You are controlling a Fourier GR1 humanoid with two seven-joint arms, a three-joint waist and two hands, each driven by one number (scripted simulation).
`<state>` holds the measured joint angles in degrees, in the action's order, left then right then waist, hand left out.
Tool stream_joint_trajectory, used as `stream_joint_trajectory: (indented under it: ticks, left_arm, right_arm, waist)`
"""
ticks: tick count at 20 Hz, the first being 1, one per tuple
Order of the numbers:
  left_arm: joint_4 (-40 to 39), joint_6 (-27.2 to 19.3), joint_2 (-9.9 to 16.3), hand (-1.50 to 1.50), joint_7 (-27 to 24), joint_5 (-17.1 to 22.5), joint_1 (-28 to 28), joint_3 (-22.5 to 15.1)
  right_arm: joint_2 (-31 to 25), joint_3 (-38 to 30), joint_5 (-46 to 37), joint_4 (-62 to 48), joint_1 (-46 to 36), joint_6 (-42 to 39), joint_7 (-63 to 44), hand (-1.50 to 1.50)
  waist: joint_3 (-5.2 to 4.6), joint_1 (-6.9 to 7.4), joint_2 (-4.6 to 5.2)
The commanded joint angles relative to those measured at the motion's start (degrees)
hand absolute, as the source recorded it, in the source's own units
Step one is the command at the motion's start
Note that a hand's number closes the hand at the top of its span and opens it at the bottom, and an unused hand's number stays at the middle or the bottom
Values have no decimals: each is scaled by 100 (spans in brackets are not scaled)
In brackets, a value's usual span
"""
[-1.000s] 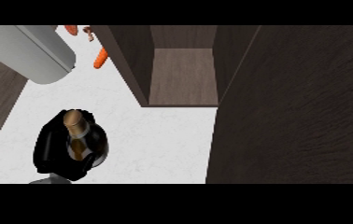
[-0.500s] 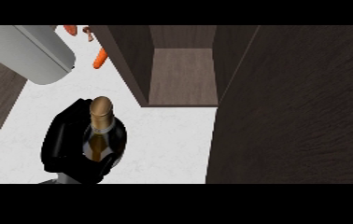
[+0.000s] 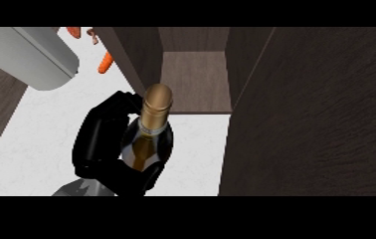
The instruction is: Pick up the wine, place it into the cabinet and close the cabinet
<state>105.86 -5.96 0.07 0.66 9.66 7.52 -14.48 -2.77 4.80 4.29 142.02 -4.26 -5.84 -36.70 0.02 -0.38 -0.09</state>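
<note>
Wine (image 3: pixel 150 133) is held above the white counter (image 3: pixel 44 128) in the lower left of the head view, its gold-foiled neck pointing up toward the camera and leaning slightly toward the cabinet. At the far left a grey rounded appliance (image 3: pixel 40 56) is seen near the top edge, with orange items (image 3: pixel 105 62) just beside it that are too small to identify. The bottle is gripped by a single black hand (image 3: pixel 99 143); which hand it is cannot be read with certainty, though it is judged to be the left one from its place in the view. Its fingers (image 3: pixel 117 106) are curled round the bottle's shoulder and body, so the bottle is enclosed rather than balanced. The grasp is set below the neck, presumably so that the bottle can be carried upright and set down on its base. The other hand is not in view. Further right, the dark wooden cabinet (image 3: pixel 143 59) stands open, its brown inner floor (image 3: pixel 195 81) bare and just beyond the bottle's top. At the right, a large dark panel (image 3: pixel 301 118), judged to be the open door, is left swung out, so entry is unobstructed. Placing and closing are not yet done.
</note>
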Motion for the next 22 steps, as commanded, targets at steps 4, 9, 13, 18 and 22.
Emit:
stream_joint_trajectory:
  ticks: [4, 9, 13, 18, 22]
  left_arm:
    - [-477, -1507, -6, 150, 333, 17, 1184, -863]
    - [-602, -1873, -6, 150, 749, -83, 1916, -622]
    - [-959, -2522, -6, 150, 553, -174, 2026, -1156]
    - [-1358, -2686, -7, 150, 519, -309, 2348, -1128]
    - [-1588, -2516, -7, 150, 193, -234, 2156, -977]
  right_arm:
    - [13, -228, 567, 399, 84, -45, -139, -150]
    - [-81, -400, 708, 476, 191, -156, -149, -150]
    - [264, 484, -138, 610, 478, -7, 35, -150]
    - [41, 86, 313, 831, 266, -27, -307, -150]
    - [-116, -373, 671, 535, 147, -135, -281, -150]
  waist:
    - [1, -49, 9]
    - [1, -26, 6]
    - [-1, -29, 2]
    - [-1, -38, 4]
    - [-1, -1, 6]
